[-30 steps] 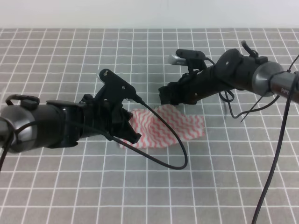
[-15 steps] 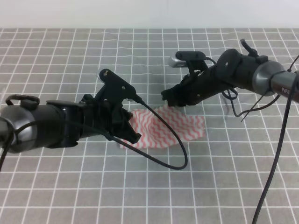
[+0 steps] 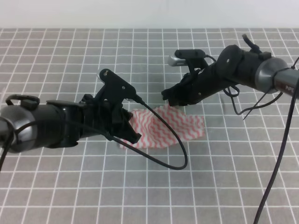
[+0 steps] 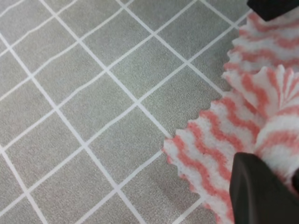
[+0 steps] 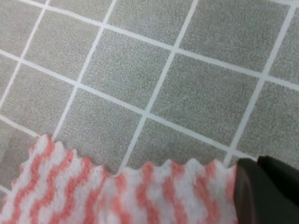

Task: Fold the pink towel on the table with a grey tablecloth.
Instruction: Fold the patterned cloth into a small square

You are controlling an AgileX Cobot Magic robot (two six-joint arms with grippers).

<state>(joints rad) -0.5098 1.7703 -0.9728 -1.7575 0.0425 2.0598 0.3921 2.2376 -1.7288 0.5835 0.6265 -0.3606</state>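
Nearest the camera, the left gripper [image 3: 127, 130] sits low over the near-left part of the pink towel [image 3: 175, 126], which lies in the middle of the table with a grey tablecloth [image 3: 70, 186]. In the left wrist view one dark fingertip [image 4: 261, 186] rests against a raised, doubled-over fold of the towel, with a scalloped corner lying flat on the cloth beside it; the jaws appear to be pinching that fold, but the second finger is barely in view, so I cannot tell the grip for certain. Farther back, the right gripper [image 3: 174, 97] is down at the far edge of the towel. The right wrist view shows only one fingertip [image 5: 271, 191] at the frame corner, just beside the scalloped far edge, which is raised at the fingertip; whether that gripper is parted or closed cannot be told. Judgement on progress: the towel looks rumpled and partly doubled on its left side, not laid out as a neat fold. A clean fold with edges matched appears yet to be made.
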